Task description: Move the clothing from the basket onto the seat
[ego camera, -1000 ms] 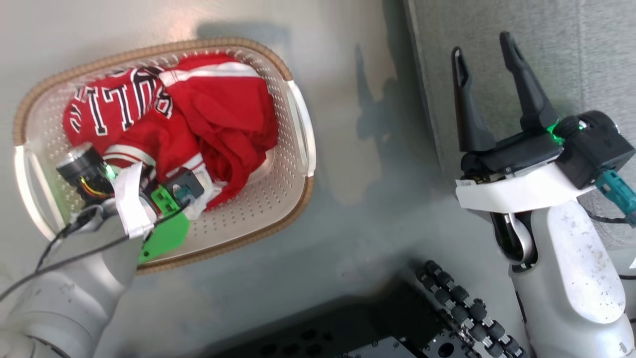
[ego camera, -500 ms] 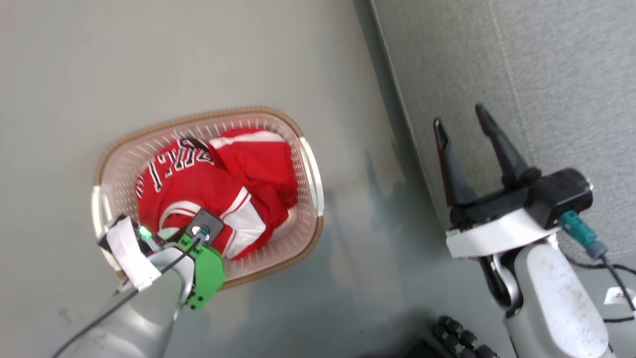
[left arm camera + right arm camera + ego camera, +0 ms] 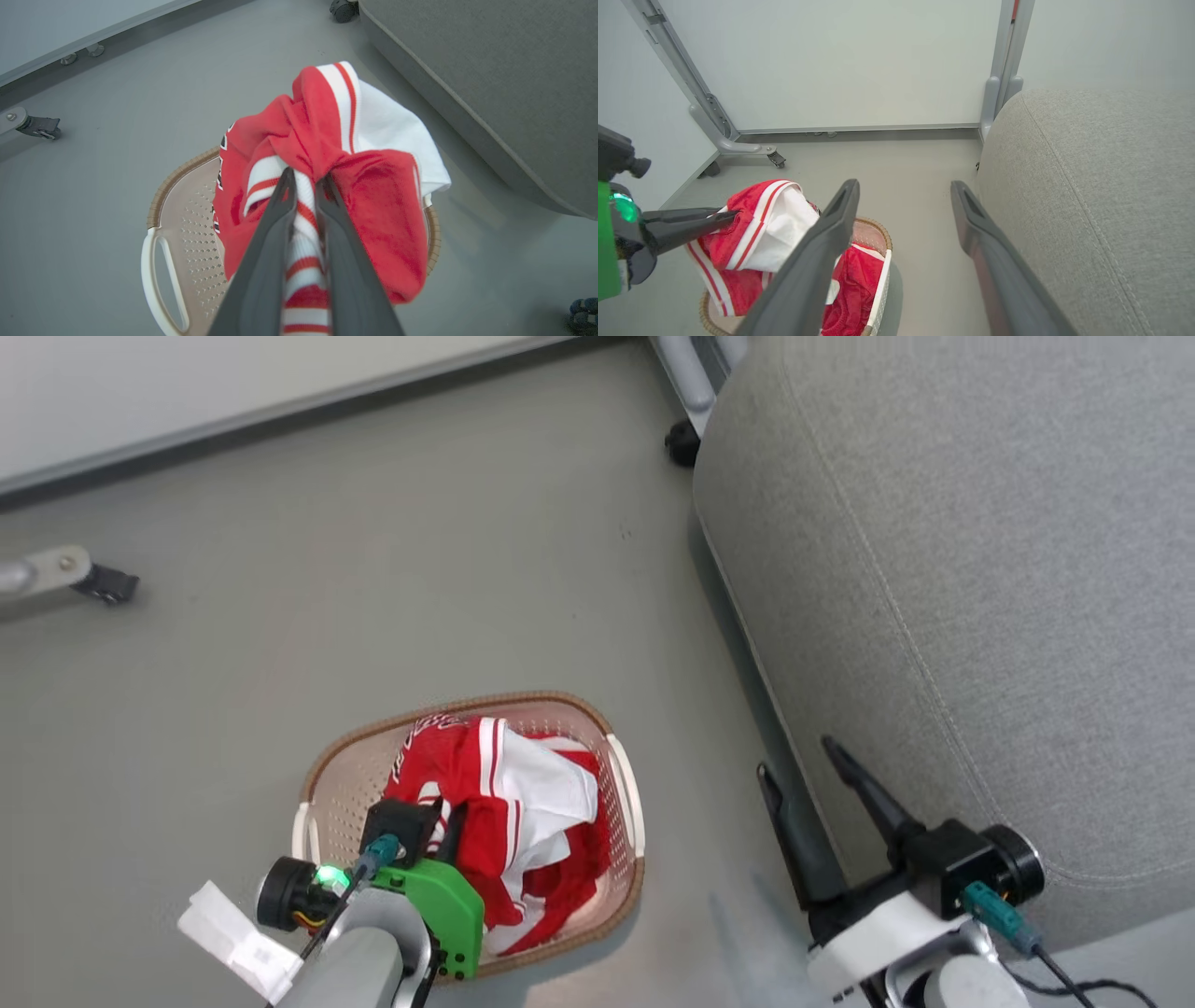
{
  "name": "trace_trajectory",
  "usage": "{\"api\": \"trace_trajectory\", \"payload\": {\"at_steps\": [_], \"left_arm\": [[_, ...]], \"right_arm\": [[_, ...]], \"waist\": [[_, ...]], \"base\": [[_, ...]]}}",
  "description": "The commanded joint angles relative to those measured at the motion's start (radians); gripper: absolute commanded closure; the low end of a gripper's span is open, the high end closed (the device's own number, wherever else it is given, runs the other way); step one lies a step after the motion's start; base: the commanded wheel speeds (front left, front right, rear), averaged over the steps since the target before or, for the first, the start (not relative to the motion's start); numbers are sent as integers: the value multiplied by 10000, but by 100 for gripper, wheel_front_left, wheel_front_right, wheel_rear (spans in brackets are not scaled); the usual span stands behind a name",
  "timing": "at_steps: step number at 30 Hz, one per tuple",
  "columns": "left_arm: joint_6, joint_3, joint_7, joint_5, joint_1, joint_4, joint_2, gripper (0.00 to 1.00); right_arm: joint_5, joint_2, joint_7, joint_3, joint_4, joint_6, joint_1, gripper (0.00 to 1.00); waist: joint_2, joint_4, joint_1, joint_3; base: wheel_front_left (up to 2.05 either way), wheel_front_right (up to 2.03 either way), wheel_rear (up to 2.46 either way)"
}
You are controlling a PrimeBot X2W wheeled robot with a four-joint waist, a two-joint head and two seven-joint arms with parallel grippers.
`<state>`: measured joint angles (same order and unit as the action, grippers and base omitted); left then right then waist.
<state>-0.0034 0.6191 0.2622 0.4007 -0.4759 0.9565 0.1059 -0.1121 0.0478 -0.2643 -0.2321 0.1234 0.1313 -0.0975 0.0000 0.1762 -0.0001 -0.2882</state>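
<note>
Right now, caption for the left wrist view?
The left gripper shut on red clothing, holding it above the basket, seat alongside.

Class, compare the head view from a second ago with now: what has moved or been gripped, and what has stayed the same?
The left gripper, already shut on the clothing, has lifted a red striped bundle up above the basket, where it lay before. The view itself has also pulled back as the robot rose. The right gripper stays open and empty beside the seat.
</note>
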Motion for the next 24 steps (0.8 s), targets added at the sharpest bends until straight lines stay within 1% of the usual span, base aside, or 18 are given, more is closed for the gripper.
{"api": "trace_trajectory", "payload": {"at_steps": [1, 3, 7, 13, 18, 24], "left_arm": [[85, -205, 36, 35, 394, -400, -11, 100], [127, -449, 35, -7, 807, -891, -34, 100], [230, -1069, 38, -101, 1294, -2026, -65, 100], [75, -1653, 38, -369, 1800, -3448, -109, 100], [-112, -1864, 37, -659, 2025, -4377, -182, 100], [-341, -1766, 38, -828, 2101, -5096, -330, 100]], "right_arm": [[78, 48, -3, -60, 78, -10, 421, 0], [65, 44, -3, -165, 134, -10, 770, 0], [81, 47, -3, -324, 183, -10, 1205, 0], [66, 44, -3, -456, 234, -10, 1424, 0], [88, 44, -3, -492, 209, -10, 1485, 0], [207, 44, -3, -572, 178, -10, 1511, 0]], "waist": [[0, -544, 1, 2036], [0, -588, 1, 2437], [0, -650, 1, 2894], [0, -606, 1, 3293], [0, -580, 1, 3440], [0, -712, 1, 3476]], "base": [[0, 0, 0], [0, 0, 0], [0, 0, 0], [0, 0, 0], [0, 0, 0], [0, 0, 0]]}}
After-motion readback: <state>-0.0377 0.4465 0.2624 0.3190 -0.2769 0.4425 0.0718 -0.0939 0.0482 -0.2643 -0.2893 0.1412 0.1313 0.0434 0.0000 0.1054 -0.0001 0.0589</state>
